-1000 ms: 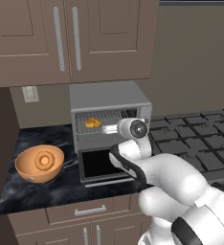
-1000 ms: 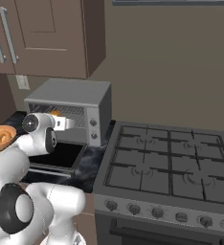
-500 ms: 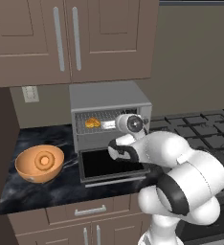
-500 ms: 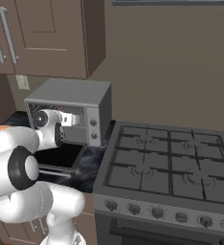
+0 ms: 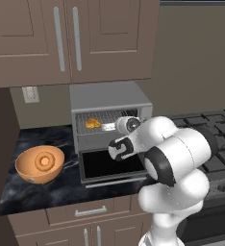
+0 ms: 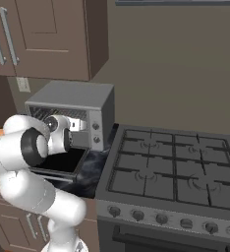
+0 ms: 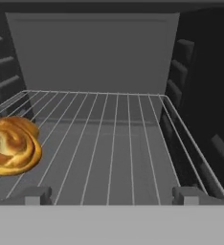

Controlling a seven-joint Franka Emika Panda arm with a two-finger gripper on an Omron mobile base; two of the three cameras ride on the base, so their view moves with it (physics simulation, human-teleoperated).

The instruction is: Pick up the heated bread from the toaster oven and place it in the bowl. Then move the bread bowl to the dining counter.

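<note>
The toaster oven (image 5: 109, 103) stands on the counter with its dark glass door (image 5: 112, 164) dropped open. The heated bread (image 5: 92, 123), a golden twisted lump, lies on the left part of the wire rack (image 7: 118, 143). My gripper (image 7: 111, 196) is open at the oven's mouth, level with the rack, fingertips (image 7: 33, 195) wide apart. In the hand view the bread (image 7: 11, 146) lies left of the gap, just beyond the left fingertip and outside the fingers. The orange-tan bowl (image 5: 39, 164) sits with a ring-shaped bread in it on the counter, left of the oven. The dining counter is out of view.
A gas stove (image 6: 171, 170) adjoins the oven's counter on the right. Wall cupboards (image 5: 66, 38) hang above the oven. The black marble counter (image 5: 47, 192) ends close in front of the bowl. My bulky arm (image 5: 174, 158) fills the space before the open door.
My hand has pushed forward to the oven's opening, and the arm's elbow has swung up and to the right. Bread and bowl have not moved.
</note>
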